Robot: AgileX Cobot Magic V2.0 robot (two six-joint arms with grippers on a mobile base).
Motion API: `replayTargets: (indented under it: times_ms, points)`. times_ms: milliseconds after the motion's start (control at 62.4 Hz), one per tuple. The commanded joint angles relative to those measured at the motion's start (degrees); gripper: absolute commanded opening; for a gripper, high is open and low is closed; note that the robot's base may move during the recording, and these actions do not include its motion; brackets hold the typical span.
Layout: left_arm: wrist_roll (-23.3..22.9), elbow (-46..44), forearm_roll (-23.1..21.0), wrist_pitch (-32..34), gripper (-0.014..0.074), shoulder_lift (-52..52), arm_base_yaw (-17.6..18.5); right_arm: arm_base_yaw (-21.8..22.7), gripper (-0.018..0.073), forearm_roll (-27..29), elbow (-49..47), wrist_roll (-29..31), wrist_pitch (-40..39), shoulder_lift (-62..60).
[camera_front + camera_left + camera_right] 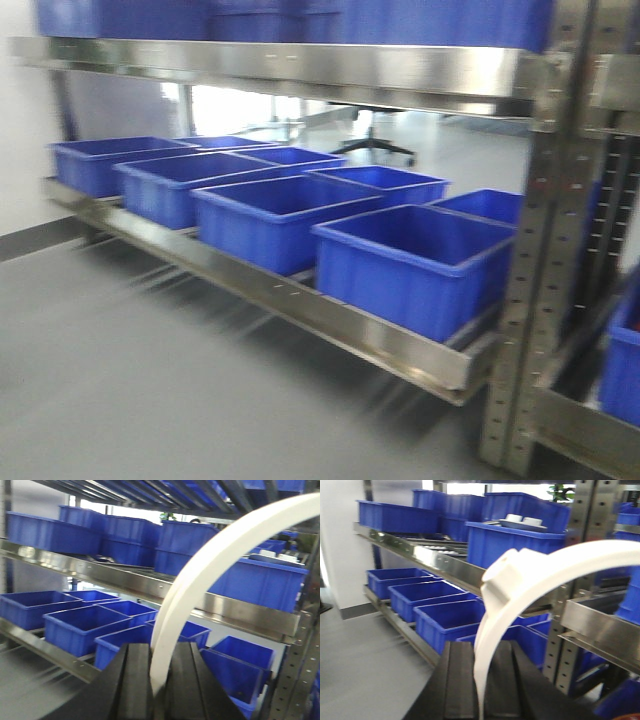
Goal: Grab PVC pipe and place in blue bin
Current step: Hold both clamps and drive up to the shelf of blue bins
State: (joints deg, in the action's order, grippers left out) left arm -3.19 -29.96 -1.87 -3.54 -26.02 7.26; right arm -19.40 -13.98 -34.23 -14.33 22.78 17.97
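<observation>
The left jaws are pinched nearly closed on the white PVC pipe (192,570), which rises from between them and curves up to the right. The right jaws clamp the pipe the same way, with a white fitting (507,577) on it just above them. The blue bins (415,265) stand open-topped along the front edge of the lower steel shelf (330,318).

Two rows of bins (415,265) are sitting on the lower shelf (330,315), left of the rack post (535,300). A lone bin (622,370) is sitting right of it.
</observation>
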Motion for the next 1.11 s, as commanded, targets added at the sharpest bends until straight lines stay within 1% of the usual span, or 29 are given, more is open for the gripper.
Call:
replayTargets:
  times_ms: [0,1090]
  points:
    - [-0.4,-0.1,0.0,2.0,-0.0111,0.1,-0.3,0.1,-0.0168,-0.7,0.0,0.4,-1.3,-0.2]
    - [-0.4,-0.1,0.0,2.0,-0.0111,0.1,-0.3,0.1,-0.0168,-0.7,0.0,0.4,-1.3,-0.2]
